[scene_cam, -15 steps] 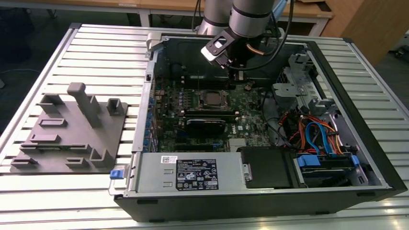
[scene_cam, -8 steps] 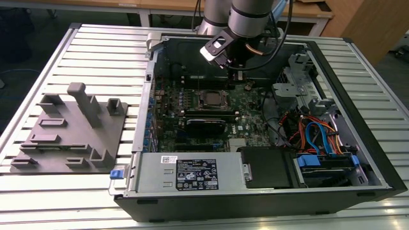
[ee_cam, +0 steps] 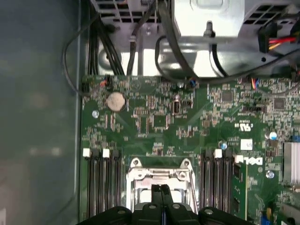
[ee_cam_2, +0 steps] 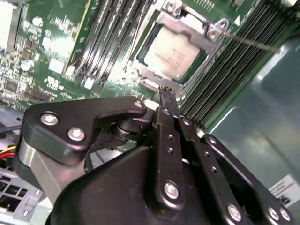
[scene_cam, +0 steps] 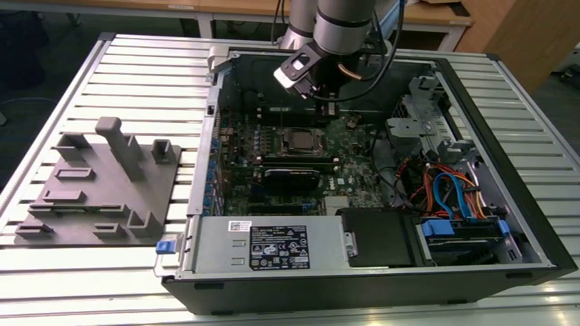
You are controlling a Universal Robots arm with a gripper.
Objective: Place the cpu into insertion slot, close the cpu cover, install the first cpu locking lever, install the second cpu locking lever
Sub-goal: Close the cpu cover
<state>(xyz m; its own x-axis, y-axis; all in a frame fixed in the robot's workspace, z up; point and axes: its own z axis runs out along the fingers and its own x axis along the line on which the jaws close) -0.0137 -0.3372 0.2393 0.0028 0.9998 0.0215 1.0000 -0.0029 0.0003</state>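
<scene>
From beside the worktop, what worries me is how little room there is around the insertion slot. The gripper hangs close to its edge with the jaws pressed together on nothing, making one narrow black tip. The cpu lies seated in the slot, its grey top framed by the cpu cover, which looks folded down over it. A thin locking lever juts out over the memory slots, and I'd judge it not latched. Until it is, nothing clamps the cover, so a sideways nudge could lift the plate or shift the chip on its contacts. A tip that narrow could also slide off the wire and let it spring back, or skid onto the green board. The second wrist view gives chip, cover and lever at a slant, close in. The first wrist view looks squarely down the board, with the jaws across the socket's middle, memory slots on either side, and a coin battery and black cables beyond. The exterior view sets the arm inside the open computer case, with a grey fixture well apart on the slats.
</scene>
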